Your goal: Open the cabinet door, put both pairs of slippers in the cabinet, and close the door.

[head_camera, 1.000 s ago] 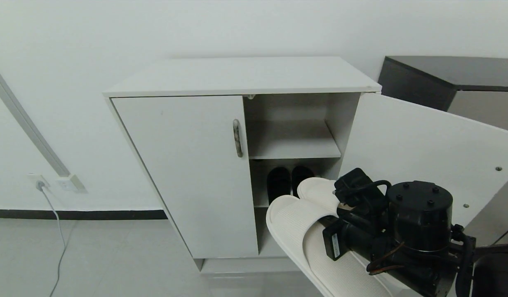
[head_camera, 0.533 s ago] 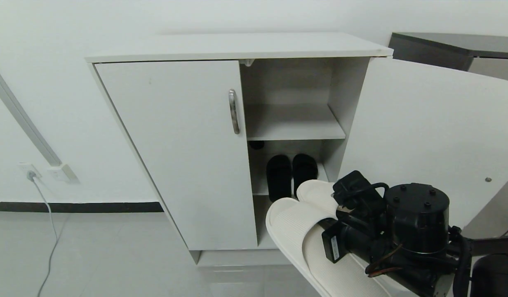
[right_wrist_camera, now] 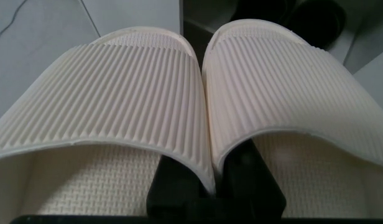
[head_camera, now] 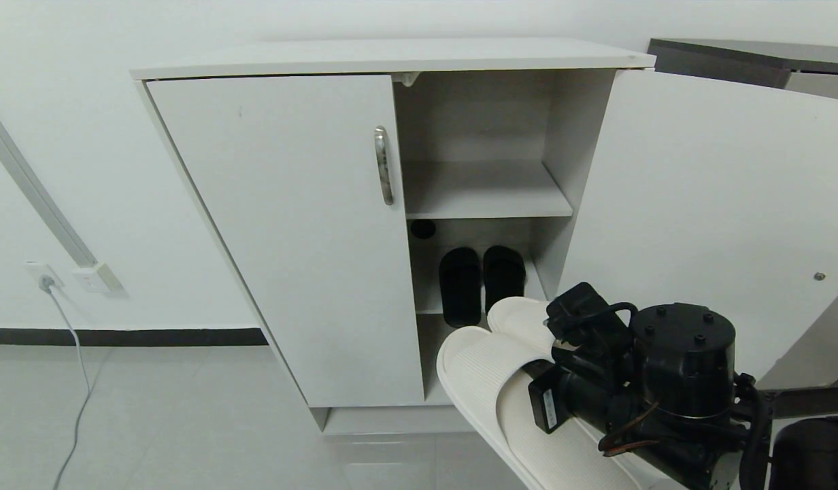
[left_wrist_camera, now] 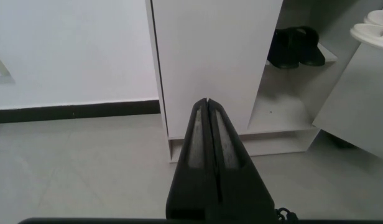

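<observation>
The white cabinet stands with its left door shut and its right door swung wide open. A black pair of slippers lies on the middle shelf, also seen as the black pair in the left wrist view. My right gripper is shut on the white ribbed slippers, pinching their inner sides together, toes towards the opening, just in front of the bottom compartment. My left gripper hangs shut and empty above the floor, facing the shut door.
The upper shelf and bottom compartment hold nothing. A metal handle sits on the shut door. A wall socket with a cable is at the left, dark furniture behind the open door.
The head view has shifted: the cabinet stands higher and closer in the picture, showing more of the black slippers' shelf. The white slippers stay in my right gripper.
</observation>
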You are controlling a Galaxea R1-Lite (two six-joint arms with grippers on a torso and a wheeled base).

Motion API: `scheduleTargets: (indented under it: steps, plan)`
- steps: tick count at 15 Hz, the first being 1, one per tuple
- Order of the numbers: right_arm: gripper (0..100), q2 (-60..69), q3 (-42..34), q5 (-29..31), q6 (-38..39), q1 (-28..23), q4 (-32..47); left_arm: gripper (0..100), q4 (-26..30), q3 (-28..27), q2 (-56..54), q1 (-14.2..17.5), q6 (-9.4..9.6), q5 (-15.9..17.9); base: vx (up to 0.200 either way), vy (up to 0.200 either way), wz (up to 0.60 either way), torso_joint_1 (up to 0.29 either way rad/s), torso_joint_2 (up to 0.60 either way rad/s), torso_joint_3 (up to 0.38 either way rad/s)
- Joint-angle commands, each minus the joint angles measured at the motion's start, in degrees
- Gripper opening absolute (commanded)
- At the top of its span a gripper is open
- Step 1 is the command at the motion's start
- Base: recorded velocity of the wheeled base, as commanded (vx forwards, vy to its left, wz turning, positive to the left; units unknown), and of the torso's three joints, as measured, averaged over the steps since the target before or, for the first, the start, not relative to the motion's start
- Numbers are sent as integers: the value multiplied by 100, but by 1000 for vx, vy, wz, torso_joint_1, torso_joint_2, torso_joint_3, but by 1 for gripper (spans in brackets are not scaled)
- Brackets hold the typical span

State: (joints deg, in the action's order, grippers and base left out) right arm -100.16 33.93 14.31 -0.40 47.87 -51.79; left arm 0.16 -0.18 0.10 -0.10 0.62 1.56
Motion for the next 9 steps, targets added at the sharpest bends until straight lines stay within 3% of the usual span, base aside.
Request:
scheduleTargets:
  steps: [1,7,9]
  plan:
    - [0,-30,-9,1,-39,-6,-77,0,2,1,-1,1,-1,2,0,0,0,0,0,0]
    - [0,-241,-9,45,-118,-15,-192,0,2,9,-1,1,17,11,0,0,0,0,0,0]
    - [0,-619,334,485,-30,126,-165,0,2,9,-1,1,17,11,0,0,0,0,0,0]
